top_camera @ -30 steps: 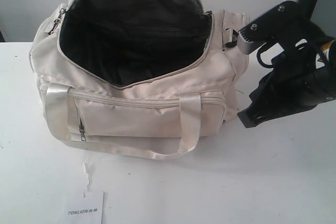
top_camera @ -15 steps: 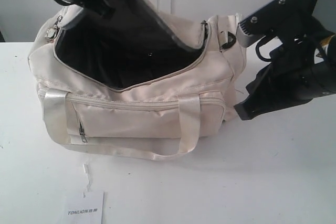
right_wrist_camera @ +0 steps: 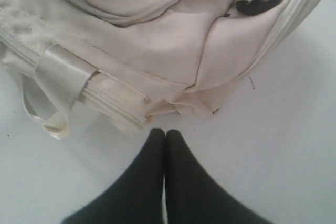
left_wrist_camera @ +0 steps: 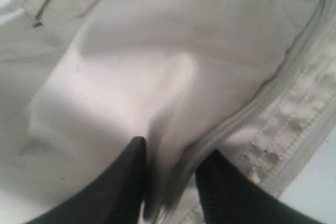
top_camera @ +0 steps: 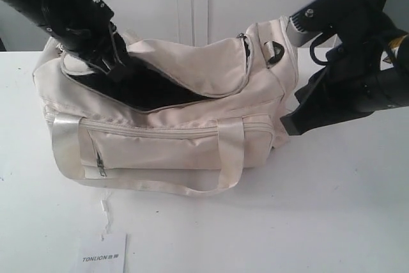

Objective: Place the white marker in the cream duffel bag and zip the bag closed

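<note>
Nearest on the tabletop (top_camera: pixel 332 209) a printed card (top_camera: pixel 102 254) is seen, well clear of the work. Behind it the bag (top_camera: pixel 166 148) is laid lengthwise across the exterior view, front pocket and handle facing forward. Its flap (top_camera: pixel 192 65) is folded down over most of the mouth, and a dark gap (top_camera: pixel 160 94) is left open toward the left end.

The marker is seen in no view. It is judged to be inside, though that cannot be confirmed.

The zip line is run along the bag's long axis. The left pincer (top_camera: pixel 114 62) is clenched on a fold of the flap at the open end, so it is the nearer one for closing. The right pincer (top_camera: pixel 291 124) is pressed shut on nothing, just beside the far end under the dark ring (top_camera: pixel 273 49), with no contact seen. The slider cannot be made out with certainty.
</note>
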